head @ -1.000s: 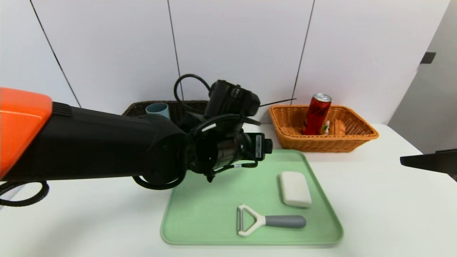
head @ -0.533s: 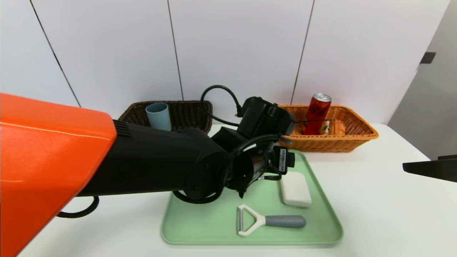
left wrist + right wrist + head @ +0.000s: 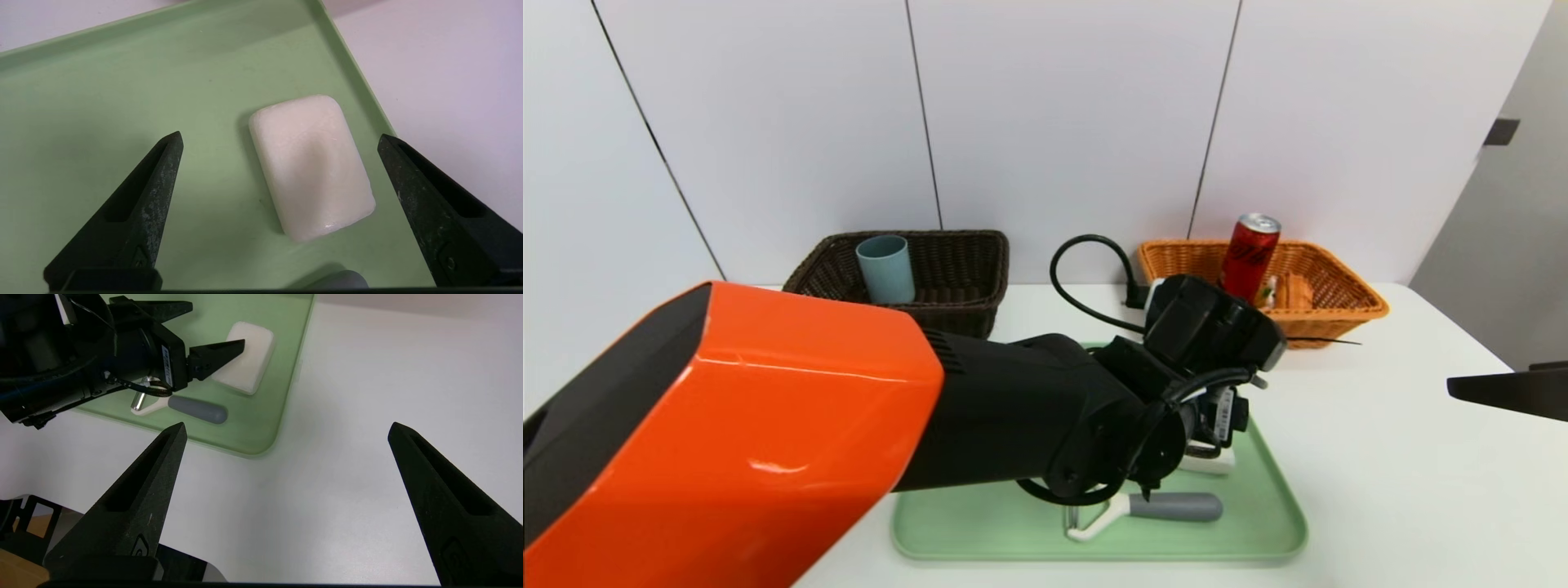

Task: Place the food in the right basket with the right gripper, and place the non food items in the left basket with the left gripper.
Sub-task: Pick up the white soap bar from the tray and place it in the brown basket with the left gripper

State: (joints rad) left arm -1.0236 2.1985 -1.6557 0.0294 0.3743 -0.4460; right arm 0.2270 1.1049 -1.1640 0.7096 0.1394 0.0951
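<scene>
My left gripper (image 3: 280, 136) hovers open just above the white bar (image 3: 310, 163) on the green tray (image 3: 102, 81), one finger on each side of the bar and neither touching it. In the head view the left wrist (image 3: 1209, 335) hides most of the bar. The white peeler's grey handle (image 3: 1176, 506) lies on the tray nearer to me. A blue-grey cup (image 3: 886, 268) stands in the dark brown left basket (image 3: 956, 278). The red soda can (image 3: 1250, 257) and the cake wedge (image 3: 1286, 290) sit in the orange-tan right basket (image 3: 1364, 310). My right gripper (image 3: 287, 426) is open and holds nothing, over the bare table at the far right.
The left arm's orange shell (image 3: 727, 441) fills the near left of the head view. A black cable (image 3: 1086, 278) loops up from the wrist between the two baskets. White table (image 3: 1405, 474) lies to the right of the tray.
The left arm has swung right and toward me, from the dark basket across the tray to above the white bar, uncovering the cup and dark basket. The right arm stayed put.
</scene>
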